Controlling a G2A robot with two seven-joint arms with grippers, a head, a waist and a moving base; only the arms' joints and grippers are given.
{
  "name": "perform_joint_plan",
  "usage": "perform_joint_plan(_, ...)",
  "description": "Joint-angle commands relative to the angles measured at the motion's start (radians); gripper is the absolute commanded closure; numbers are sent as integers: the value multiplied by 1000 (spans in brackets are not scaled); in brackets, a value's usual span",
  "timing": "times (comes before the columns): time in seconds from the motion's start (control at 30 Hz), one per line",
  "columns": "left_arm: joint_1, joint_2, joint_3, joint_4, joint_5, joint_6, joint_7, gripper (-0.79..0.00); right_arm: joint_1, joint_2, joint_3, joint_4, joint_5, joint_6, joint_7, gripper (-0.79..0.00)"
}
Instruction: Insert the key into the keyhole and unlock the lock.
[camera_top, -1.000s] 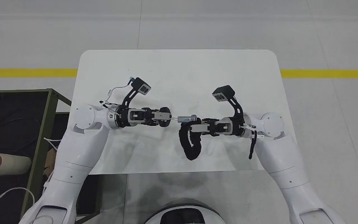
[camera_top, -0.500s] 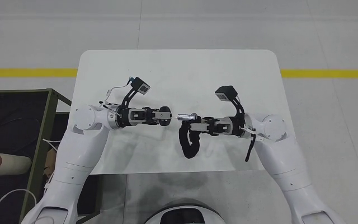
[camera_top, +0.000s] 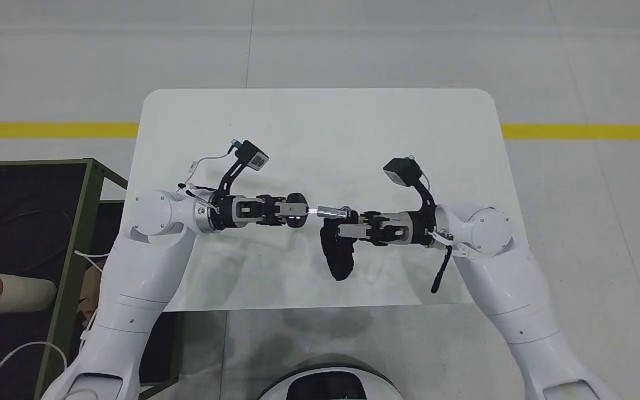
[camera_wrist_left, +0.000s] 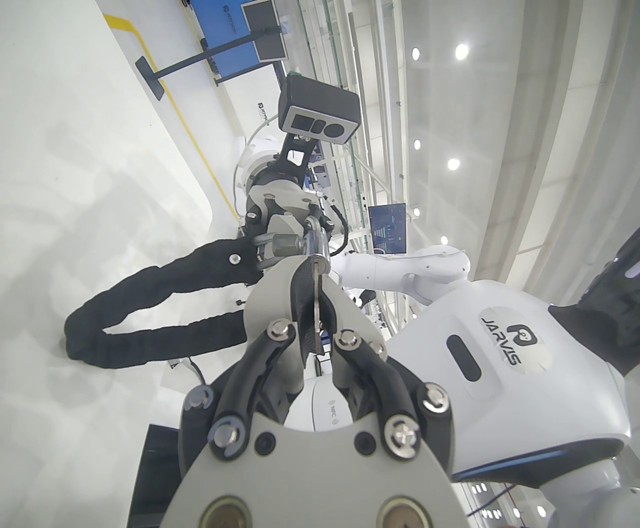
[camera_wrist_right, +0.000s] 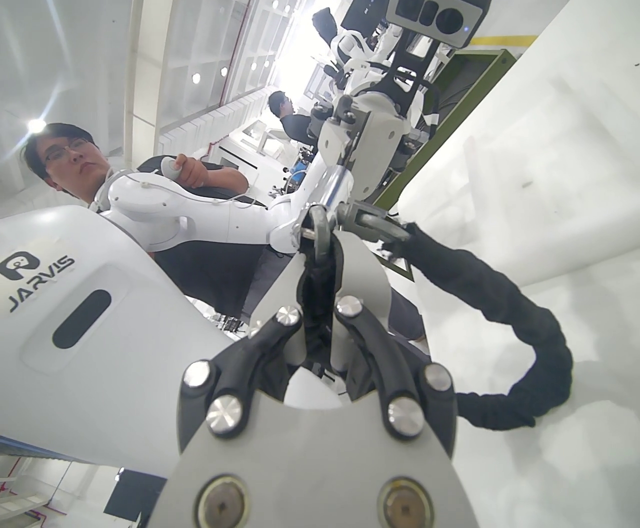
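Both arms meet over the middle of the white table (camera_top: 400, 130). My left gripper (camera_top: 302, 210) (camera_wrist_left: 316, 272) is shut on a flat metal key (camera_wrist_left: 316, 295), whose tip points at the lock. The silver lock (camera_top: 330, 212) (camera_wrist_left: 287, 245) (camera_wrist_right: 334, 186) is held in my right gripper (camera_top: 347, 224) (camera_wrist_right: 320, 252), shut on its end by the metal ring. A black sleeved cable loop (camera_top: 338, 255) (camera_wrist_left: 150, 295) (camera_wrist_right: 505, 305) hangs from the lock down to the table. The key tip touches the lock's end; how deep it sits is hidden.
A dark bin with a green frame (camera_top: 40, 250) stands off the table's left side. A yellow floor line (camera_top: 70, 130) runs behind the table. Bare tabletop lies beyond and in front of the grippers.
Half a second ago a small gap separated key and lock; now they touch. The right gripper and lock shifted slightly left, and the cable loop swung with them.
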Motion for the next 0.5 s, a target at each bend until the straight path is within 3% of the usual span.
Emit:
perform_joint_plan(0.0,0,-1,-1,0,-1,0,-5,0,1,2,-2,0,-2,0,0,0)
perform_joint_plan(0.47,1,-8,2,1,59,15,-13,0,24,12,-9,-5,-88,25,25,0)
